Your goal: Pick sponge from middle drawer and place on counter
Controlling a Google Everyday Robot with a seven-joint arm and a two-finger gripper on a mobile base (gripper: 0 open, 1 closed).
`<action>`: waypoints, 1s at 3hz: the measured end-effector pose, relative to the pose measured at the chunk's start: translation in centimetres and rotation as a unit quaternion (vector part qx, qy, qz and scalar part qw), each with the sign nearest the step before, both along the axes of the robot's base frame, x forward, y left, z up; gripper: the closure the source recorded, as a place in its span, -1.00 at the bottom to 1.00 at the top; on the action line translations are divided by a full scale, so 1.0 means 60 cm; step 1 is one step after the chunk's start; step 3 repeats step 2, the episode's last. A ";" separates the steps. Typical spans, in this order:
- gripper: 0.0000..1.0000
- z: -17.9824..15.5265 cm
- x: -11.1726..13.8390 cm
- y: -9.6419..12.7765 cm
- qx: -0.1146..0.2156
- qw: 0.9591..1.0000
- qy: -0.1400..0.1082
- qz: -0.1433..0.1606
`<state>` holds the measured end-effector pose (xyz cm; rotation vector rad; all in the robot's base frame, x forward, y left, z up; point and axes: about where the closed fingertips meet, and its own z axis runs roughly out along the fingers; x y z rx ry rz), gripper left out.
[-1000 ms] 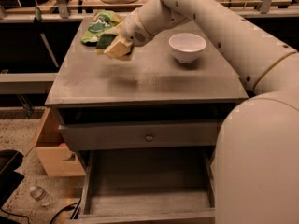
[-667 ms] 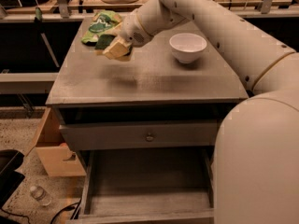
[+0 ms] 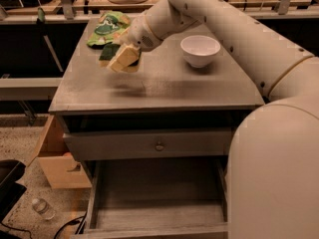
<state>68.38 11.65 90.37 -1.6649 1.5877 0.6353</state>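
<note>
Gripper (image 3: 123, 59) hangs over the back-left part of the broad matte grey counter (image 3: 164, 91), letting go of the small flat sponge (image 3: 108, 52), dark green face with a yellow edge. Sponge is off the surface, tilted, with its shadow on the tabletop just below. Light-green printed snack bag (image 3: 105, 29) lies at the back-left corner, just behind the sponge. White round bowl (image 3: 200, 50) sits upright to the right, apart from the gripper. Grey drawer front with a small round knob (image 3: 159, 146) is closed under the counter edge. Below it, the wide shallow grey wooden middle drawer (image 3: 159, 198) is pulled out, floor bare
</note>
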 end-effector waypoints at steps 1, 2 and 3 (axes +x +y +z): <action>-1.00 -0.003 -0.001 0.005 0.000 1.000 0.002 0.002; -1.00 -0.003 -0.001 0.005 0.000 1.000 0.002 0.002; -1.00 -0.003 -0.001 0.005 0.000 1.000 0.002 0.002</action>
